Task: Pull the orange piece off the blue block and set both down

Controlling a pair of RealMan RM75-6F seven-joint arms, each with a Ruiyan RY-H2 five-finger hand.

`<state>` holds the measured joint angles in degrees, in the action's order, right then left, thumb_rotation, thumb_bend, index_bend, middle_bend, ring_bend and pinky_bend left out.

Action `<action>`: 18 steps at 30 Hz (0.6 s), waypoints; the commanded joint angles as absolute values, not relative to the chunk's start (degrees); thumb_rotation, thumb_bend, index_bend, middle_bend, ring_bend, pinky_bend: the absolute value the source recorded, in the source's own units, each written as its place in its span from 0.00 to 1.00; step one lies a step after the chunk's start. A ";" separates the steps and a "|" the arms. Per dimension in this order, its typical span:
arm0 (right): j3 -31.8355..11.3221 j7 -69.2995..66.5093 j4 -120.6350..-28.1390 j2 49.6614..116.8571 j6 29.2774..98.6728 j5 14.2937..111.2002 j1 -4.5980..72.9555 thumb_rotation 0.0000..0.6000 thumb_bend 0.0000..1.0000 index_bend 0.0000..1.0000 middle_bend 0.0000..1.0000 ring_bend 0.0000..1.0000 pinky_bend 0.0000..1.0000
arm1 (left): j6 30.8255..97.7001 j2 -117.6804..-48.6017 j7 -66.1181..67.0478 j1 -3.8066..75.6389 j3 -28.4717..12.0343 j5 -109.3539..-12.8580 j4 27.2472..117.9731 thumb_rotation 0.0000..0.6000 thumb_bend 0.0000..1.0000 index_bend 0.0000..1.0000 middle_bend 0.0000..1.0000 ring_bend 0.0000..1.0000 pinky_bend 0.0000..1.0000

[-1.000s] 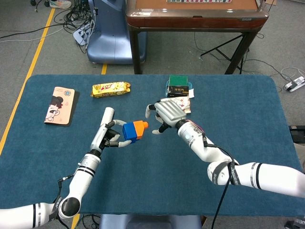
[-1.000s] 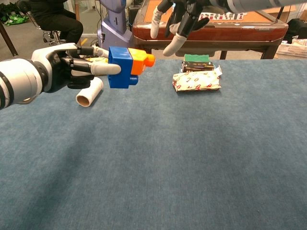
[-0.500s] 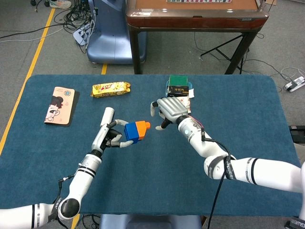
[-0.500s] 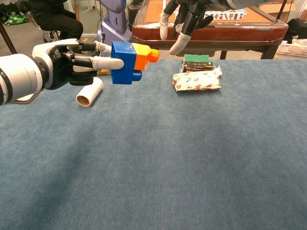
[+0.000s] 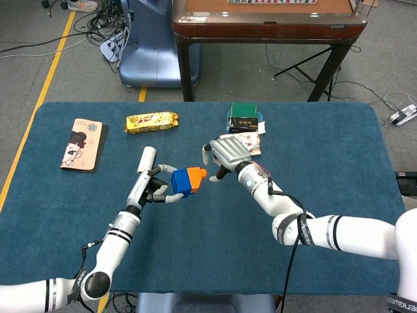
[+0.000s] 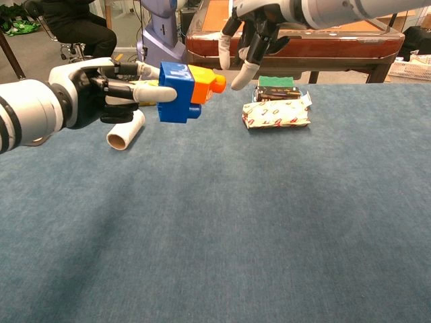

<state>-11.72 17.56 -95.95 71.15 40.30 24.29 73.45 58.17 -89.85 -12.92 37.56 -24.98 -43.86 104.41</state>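
Right hand nearer orange piece, fingers spread; left hand grips blue block, palm hidden.

Left hand clenched, right hand spread.

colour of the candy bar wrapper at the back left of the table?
The candy bar wrapper is yellow with red lettering; it shows best in the head view.
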 commanded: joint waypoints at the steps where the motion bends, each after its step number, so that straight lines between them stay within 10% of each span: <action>1: -11.60 17.51 -95.52 71.68 40.17 24.11 73.83 1.00 0.05 0.54 1.00 1.00 1.00 | 58.13 -89.82 -12.88 37.56 -24.89 -43.87 104.32 1.00 0.16 0.64 1.00 1.00 1.00; 18: -10.78 17.82 -93.20 74.56 39.44 22.55 76.46 1.00 0.01 0.54 1.00 1.00 1.00 | 58.23 -89.38 -13.35 36.99 -24.40 -44.69 104.86 1.00 0.16 0.64 1.00 1.00 1.00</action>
<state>-10.82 17.82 -93.25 74.50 39.44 22.59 76.41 58.23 -89.37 -13.35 36.99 -24.40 -44.69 104.85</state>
